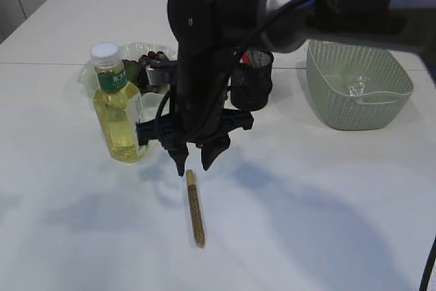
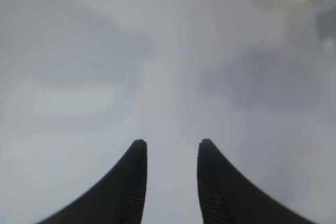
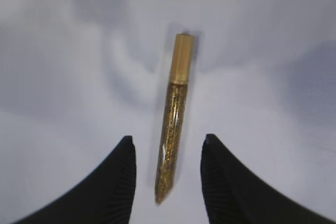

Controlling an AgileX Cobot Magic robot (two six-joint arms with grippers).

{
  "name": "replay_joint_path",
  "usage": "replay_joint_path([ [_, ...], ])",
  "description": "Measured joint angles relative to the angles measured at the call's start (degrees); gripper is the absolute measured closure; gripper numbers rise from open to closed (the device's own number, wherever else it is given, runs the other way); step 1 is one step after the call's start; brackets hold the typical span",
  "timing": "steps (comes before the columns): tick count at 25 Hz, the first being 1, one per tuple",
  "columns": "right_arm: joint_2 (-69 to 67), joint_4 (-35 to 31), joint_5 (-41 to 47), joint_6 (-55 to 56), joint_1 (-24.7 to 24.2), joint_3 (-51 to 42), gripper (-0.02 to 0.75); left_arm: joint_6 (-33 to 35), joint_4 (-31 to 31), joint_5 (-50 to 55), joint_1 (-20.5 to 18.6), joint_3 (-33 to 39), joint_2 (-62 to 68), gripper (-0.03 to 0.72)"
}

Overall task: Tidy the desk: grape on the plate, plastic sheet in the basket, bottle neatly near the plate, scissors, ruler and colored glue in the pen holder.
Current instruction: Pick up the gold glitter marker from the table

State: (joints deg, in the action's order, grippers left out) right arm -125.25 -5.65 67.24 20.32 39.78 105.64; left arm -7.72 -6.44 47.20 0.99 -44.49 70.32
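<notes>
Low centre of the frame, the glue tube lies flat on the table, under the right gripper, whose parted jaws hold nothing; left gripper likewise empty, apart, over bare table

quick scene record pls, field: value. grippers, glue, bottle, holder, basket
right gripper: open, over the table, jaws either side of the glue's tip, not gripping
left gripper: open, nothing between the jaws
colored glue: gold glitter tube, lying flat on the table
bottle: upright, beside the plate
pen holder: black, upright, behind the arm
basket: green, clear plastic sheet inside
</notes>
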Motion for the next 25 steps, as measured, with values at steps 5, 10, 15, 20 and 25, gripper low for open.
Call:
replay_joint_path([
  [5,-3.97,0.52,-0.62,2.12,0.00,0.00,0.402,0.00,-0.38,-0.14,0.00,0.00,0.00,0.446],
  [10,-5.79,0.93,-2.11,4.57,0.39,0.00,0.402,0.00,-0.51,-0.52,0.00,0.00,0.00,0.446],
  [15,-6.53,1.42,-3.72,5.62,0.39,0.00,0.402,0.00,-0.61,-1.19,0.00,0.00,0.00,0.446],
  [20,-7.02,2.07,-4.57,6.08,0.47,0.00,0.402,0.00,-0.61,-1.42,0.00,0.00,0.00,0.446],
  [25,-7.46,2.41,-4.87,6.20,0.47,0.00,0.402,0.00,-0.61,-1.46,0.00,0.00,0.00,0.446],
])
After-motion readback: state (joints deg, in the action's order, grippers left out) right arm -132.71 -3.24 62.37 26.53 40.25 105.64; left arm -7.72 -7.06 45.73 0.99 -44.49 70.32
